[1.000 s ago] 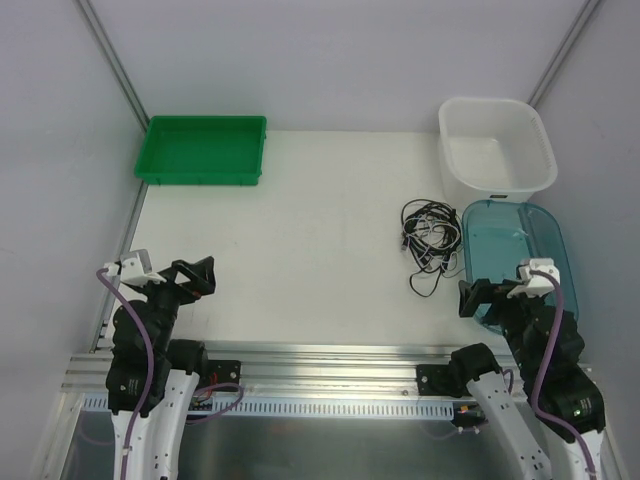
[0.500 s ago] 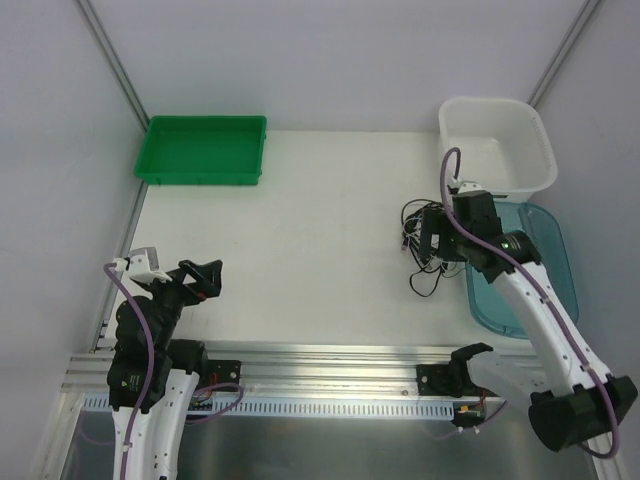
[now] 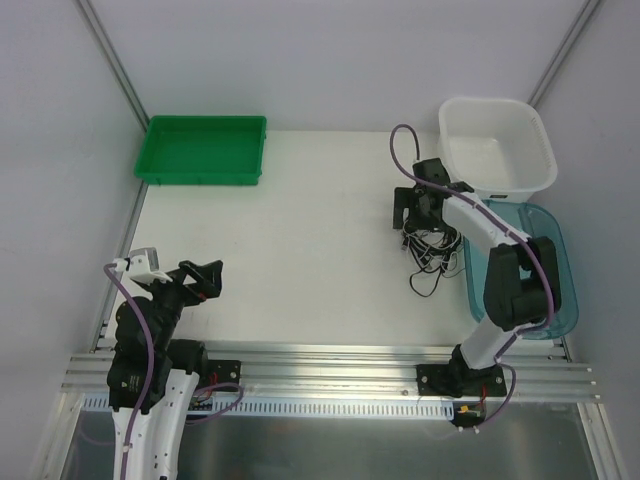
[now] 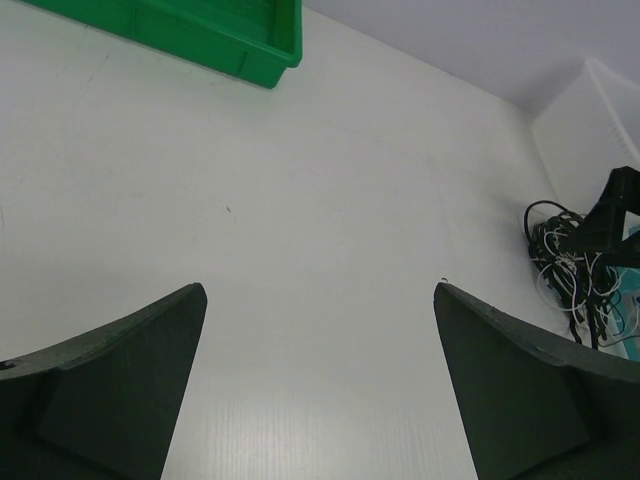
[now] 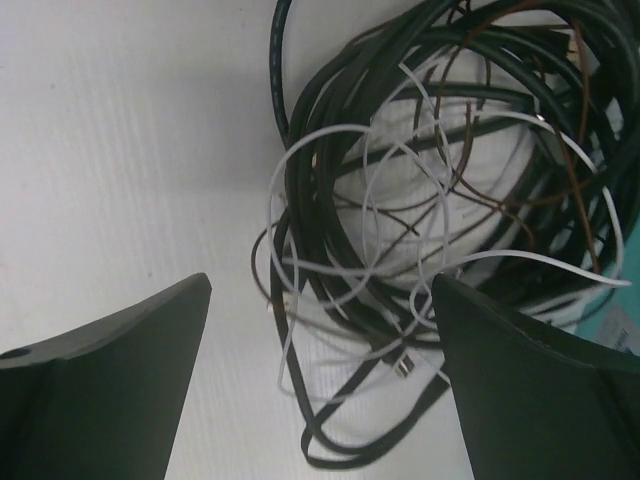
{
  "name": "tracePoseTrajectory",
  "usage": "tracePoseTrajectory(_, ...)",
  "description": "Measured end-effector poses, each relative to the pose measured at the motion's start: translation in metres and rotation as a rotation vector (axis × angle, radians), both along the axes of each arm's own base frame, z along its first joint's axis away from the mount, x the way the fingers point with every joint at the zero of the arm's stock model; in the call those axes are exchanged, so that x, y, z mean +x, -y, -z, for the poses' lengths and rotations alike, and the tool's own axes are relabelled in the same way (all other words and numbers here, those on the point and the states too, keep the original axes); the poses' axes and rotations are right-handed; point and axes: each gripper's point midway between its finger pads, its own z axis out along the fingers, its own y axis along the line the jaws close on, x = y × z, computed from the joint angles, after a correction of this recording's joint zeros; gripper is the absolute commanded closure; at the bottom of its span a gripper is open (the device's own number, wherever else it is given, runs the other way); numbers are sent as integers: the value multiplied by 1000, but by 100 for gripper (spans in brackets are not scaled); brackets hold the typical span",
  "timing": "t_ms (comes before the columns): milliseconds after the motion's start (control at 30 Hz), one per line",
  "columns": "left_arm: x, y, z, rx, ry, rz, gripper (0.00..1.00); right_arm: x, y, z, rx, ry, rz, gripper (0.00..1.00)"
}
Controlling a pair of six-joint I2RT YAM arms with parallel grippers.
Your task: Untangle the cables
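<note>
The cables [image 3: 432,248] lie in one knotted heap on the table [image 3: 300,250] just beside the blue bin [image 3: 562,266], so a pinch into the middle may, I think, catch several loops together and tighten the knot. The right hand [image 3: 407,212] hangs over the heap's edge away from the bin, pointing down, wide open and empty

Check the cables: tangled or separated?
Tangled. The cables lie in one overlapping pile, black and white loops interlaced; the open right gripper hovers above, holding none.
</note>
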Motion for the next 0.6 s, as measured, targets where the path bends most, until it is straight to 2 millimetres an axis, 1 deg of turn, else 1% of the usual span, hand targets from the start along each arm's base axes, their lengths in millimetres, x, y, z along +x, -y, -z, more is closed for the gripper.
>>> tracePoseTrajectory(100, 0, 0, 0, 0, 1, 0, 1, 9, -2, 30, -6, -55, 0, 7)
tracePoseTrajectory(133, 0, 0, 0, 0, 1, 0, 1, 9, -3, 40, -5, -77, -4, 11)
tracePoseTrajectory(167, 0, 0, 0, 0, 0, 0, 1, 7, -5, 50, -3, -102, -10, 13)
tracePoseTrajectory(233, 0, 0, 0, 0, 0, 0, 1, 3, -8, 68, 4, -153, -21, 22)
tracePoseTrajectory(267, 0, 0, 0, 0, 0, 0, 1, 3, -8, 72, -1, -164, -27, 27)
tracePoseTrajectory(300, 0, 0, 0, 0, 0, 0, 1, 4, -10, 71, 3, -159, -33, 31)
tracePoseTrajectory(333, 0, 0, 0, 0, 0, 0, 1, 4, -10, 71, 2, -157, -37, 42)
tracePoseTrajectory(400, 0, 0, 1, 0, -2, 0, 1, 4, -9, 72, -7, -157, -48, 55)
tracePoseTrajectory(433, 0, 0, 1, 0, -2, 0, 1, 4, -11, 72, -7, -157, -57, 70)
tracePoseTrajectory(500, 0, 0, 1, 1, -3, 0, 1, 3, -17, 71, -6, -155, -88, 82)
tracePoseTrajectory(533, 0, 0, 1, 1, -3, 0, 1, 1, -23, 72, -9, -153, -110, 93)
tracePoseTrajectory(567, 0, 0, 1, 1, -3, 0, 1, -1, -29, 72, -11, -151, -136, 98)
tracePoseTrajectory(600, 0, 0, 1, 1, -3, 0, 1, -2, -36, 71, -13, -149, -164, 99)
